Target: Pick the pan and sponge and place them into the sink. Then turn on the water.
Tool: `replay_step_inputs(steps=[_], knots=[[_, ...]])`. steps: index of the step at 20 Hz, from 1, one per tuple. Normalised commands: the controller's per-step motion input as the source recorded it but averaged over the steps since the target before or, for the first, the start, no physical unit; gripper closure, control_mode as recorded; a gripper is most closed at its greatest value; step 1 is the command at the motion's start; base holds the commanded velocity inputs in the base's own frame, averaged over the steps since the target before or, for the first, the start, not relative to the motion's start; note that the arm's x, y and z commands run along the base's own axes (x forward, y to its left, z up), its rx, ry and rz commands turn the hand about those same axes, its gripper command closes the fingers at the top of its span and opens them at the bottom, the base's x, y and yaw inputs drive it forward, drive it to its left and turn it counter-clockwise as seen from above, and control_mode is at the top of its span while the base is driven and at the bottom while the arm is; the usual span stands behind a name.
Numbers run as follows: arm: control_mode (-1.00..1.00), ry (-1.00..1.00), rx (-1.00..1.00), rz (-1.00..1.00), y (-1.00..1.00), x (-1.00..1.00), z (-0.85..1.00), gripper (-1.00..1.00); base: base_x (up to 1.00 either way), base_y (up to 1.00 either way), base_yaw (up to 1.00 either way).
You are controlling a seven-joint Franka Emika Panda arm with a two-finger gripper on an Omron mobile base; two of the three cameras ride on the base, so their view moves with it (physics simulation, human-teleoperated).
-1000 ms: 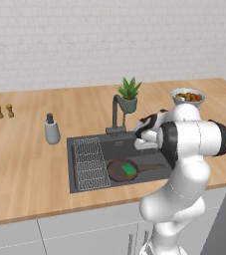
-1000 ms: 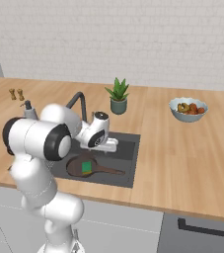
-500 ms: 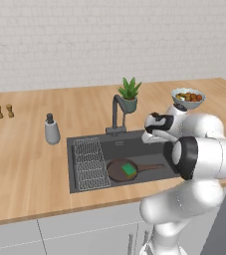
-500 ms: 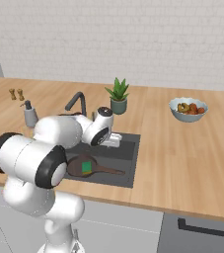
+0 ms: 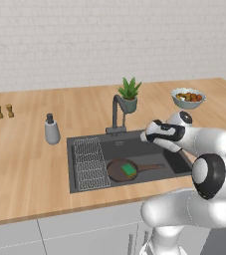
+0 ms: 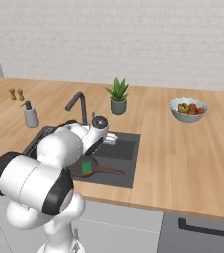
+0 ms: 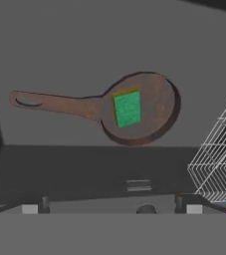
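Gripper [image 5: 145,135] over the sink [image 5: 134,149], jaw gap indiscernible (sponge [image 7: 127,108] in pan [image 7: 149,107])

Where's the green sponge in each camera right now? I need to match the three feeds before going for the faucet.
Left base view: the sponge lies inside the pan, lower middle of the picture, right of the wire rack.
Right base view: sponge at centre left, just right of the arm.
Hand view: sponge just above centre, on the pan's round part.
Shared landmark: the pan's long handle.
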Motion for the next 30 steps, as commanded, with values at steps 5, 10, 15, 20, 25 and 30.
replay_step_inputs(steps=[5, 10, 15, 20, 25, 30], knots=[[-1.00, -0.06, 0.00, 0.05, 0.00, 0.00, 0.62, -1.00, 0.00, 0.00, 0.00], [-1.00, -0.18, 0.00, 0.08, 0.00, 0.01, 0.24, -1.00, 0.00, 0.00, 0.00], [-1.00, -0.24, 0.00, 0.07, 0.03, 0.13, 0.01, -1.00, 0.00, 0.00, 0.00], [-1.00, -0.32, 0.00, 0.01, 0.13, 0.14, 0.05, -1.00, 0.00, 0.00, 0.00], [-1.00, -0.38, 0.04, 0.00, 0.00, -0.03, 0.05, -1.00, 0.00, 0.00, 0.00], [-1.00, -0.33, 0.01, 0.00, 0.00, 0.00, 0.00, -1.00, 0.00, 0.00, 0.00]])
